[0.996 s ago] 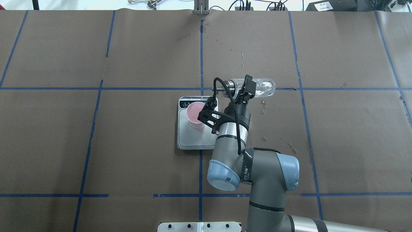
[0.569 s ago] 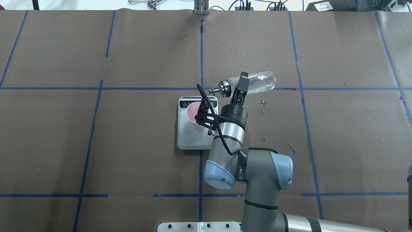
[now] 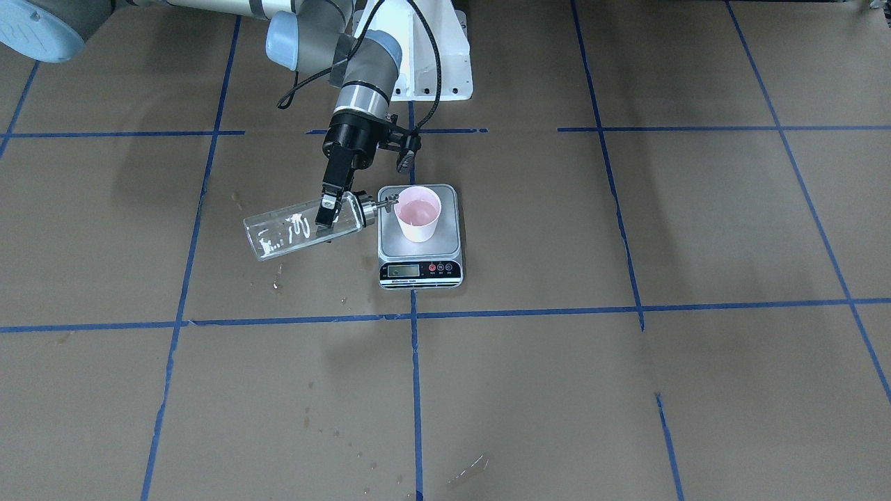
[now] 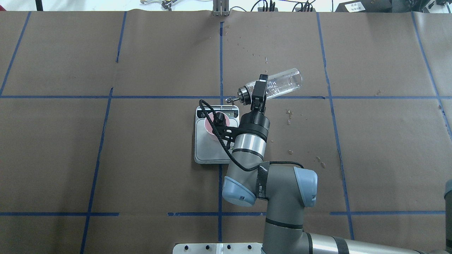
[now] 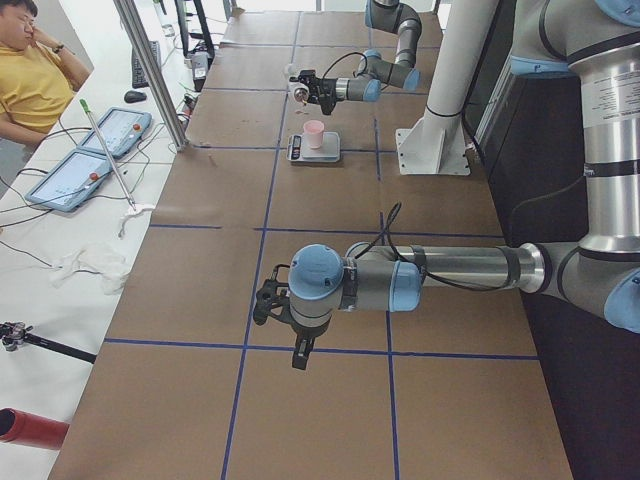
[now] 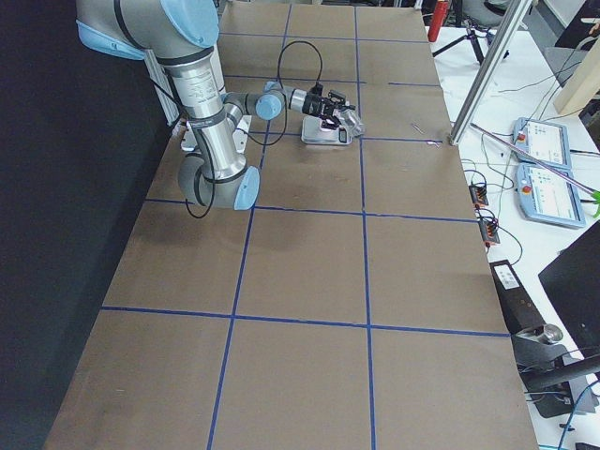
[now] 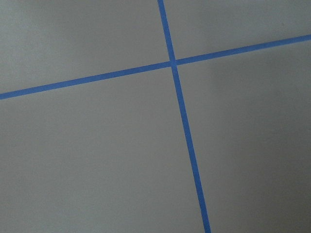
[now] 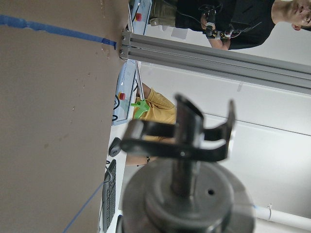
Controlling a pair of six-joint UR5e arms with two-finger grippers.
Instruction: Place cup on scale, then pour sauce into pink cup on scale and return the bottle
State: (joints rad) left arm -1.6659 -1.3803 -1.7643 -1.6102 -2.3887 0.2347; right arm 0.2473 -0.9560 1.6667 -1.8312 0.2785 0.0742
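My right gripper [image 3: 327, 209] is shut on the clear glass bottle [image 3: 299, 231], which lies almost level in the air. Its silver cap and spout [image 3: 379, 204] point at the rim of the pink cup [image 3: 418, 212]. The cup stands upright on the steel scale [image 3: 390, 243]. In the overhead view the bottle [image 4: 282, 83] slants up to the right, and my right gripper [image 4: 259, 92] grips it near the cap. My wrist gear hides part of the cup [image 4: 208, 127] on the scale [image 4: 206, 153]. The cap [image 8: 187, 204] shows large in the right wrist view. No stream of sauce is visible. My left gripper [image 5: 268, 303] hangs over bare table far from the scale; I cannot tell if it is open.
Wet drops [image 4: 289, 116] dot the brown paper to the right of the scale. Blue tape lines [image 4: 220, 63] cross the table. The white robot base [image 3: 431, 62] stands behind the scale. An operator [image 5: 35, 80] sits beyond the table's far edge.
My right wrist has turned and shifted left. The bottle has swung from level to slanted, and its spout has moved left toward the cup. My wrist gear now covers more of the cup.
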